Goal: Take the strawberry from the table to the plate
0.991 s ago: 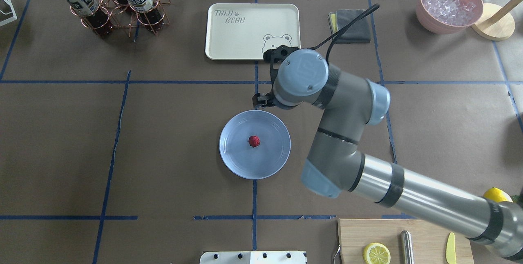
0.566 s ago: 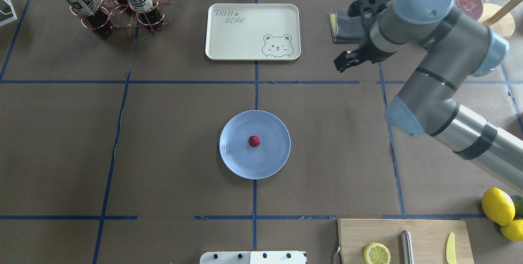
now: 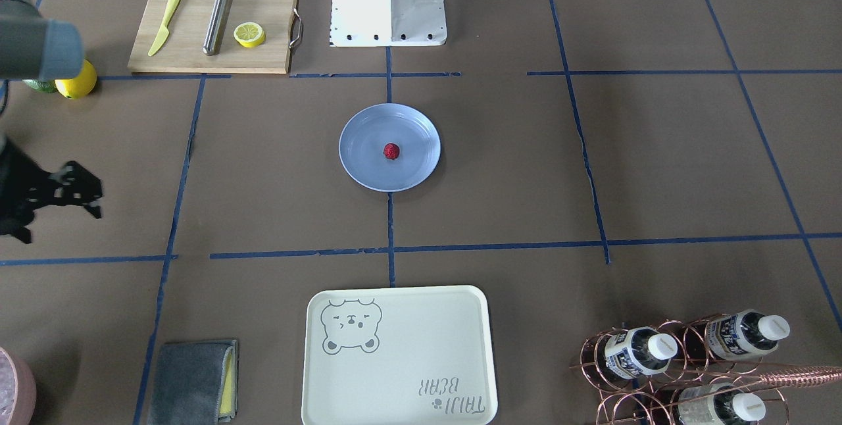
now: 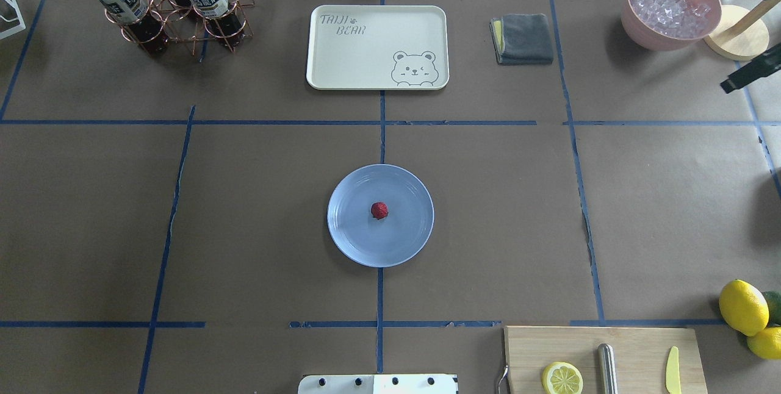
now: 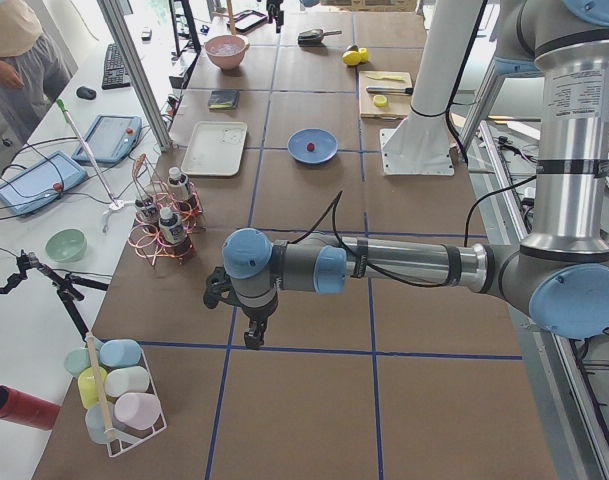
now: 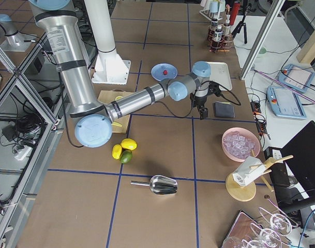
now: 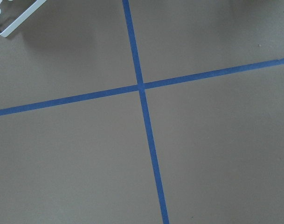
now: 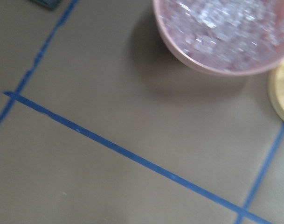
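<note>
Right arm (image 6: 141, 99) is swinging away from above the plate (image 4: 348, 241) toward the right end of the table (image 4: 671, 199) and is leaving the overhead view almost wholly; only dark fragments of the right gripper (image 6: 202, 112) are showing at that view's right edge. The grey cloth (image 4: 523, 38), pink bowl of ice (image 4: 670, 7) and lemons (image 4: 743, 307), each covered in turn moments ago, are now lying in full sight.

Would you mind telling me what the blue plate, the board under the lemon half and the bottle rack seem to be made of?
The plate looks like smooth, semi-gloss plastic, with an even sheen and raised rim. The board seems pale, matte wood, showing grain. The rack is likely copper-toned metal wire, thin and shiny.
</note>
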Robot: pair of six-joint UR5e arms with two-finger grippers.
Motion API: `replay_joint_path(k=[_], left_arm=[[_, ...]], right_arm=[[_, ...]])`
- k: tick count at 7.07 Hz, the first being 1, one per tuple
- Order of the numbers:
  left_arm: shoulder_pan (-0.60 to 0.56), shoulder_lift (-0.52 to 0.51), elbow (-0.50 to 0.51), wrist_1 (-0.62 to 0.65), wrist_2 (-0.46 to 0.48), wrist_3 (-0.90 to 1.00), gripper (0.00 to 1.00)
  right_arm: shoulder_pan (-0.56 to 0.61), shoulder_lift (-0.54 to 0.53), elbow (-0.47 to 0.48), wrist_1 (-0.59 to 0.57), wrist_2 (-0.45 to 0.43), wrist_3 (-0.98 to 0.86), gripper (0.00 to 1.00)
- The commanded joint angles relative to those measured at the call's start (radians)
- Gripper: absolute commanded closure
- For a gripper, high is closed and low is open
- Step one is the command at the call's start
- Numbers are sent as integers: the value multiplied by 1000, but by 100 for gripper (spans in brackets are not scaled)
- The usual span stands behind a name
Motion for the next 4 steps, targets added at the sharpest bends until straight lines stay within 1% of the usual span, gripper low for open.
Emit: replay_joint_path(k=[1, 2, 3, 4], left_arm=[[0, 2, -1, 2, 0, -2, 0], [0, 0, 4, 2, 0, -2, 0], [0, 0, 5, 3, 0, -2, 0], [0, 2, 4, 5, 0, -2, 0]], right_arm=[[193, -145, -42, 4, 18, -111, 0], [195, -206, -42, 6, 15, -99, 0], [195, -214, -41, 4, 13, -96, 0], [198, -225, -12, -3, 24, -87, 0]])
